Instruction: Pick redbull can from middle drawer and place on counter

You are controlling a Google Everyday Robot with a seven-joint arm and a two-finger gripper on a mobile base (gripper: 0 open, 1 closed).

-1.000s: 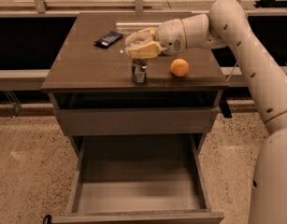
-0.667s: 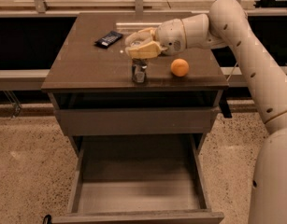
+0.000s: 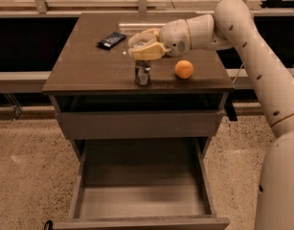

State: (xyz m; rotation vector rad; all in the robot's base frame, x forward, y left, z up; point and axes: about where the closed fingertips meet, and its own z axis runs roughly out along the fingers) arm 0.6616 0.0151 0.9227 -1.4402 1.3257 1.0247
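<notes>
The redbull can (image 3: 142, 74) stands upright on the counter (image 3: 89, 68), near its front middle. My gripper (image 3: 144, 47) hovers just above the can's top, reaching in from the right, fingers closed and holding nothing. The middle drawer (image 3: 141, 195) is pulled out below, and its bare grey floor has nothing on it.
An orange ball (image 3: 184, 69) lies on the counter to the right of the can. A black packet (image 3: 111, 40) lies at the back left. The narrower drawer front (image 3: 139, 123) above the open drawer is closed. My arm (image 3: 261, 66) arches over the cabinet's right side.
</notes>
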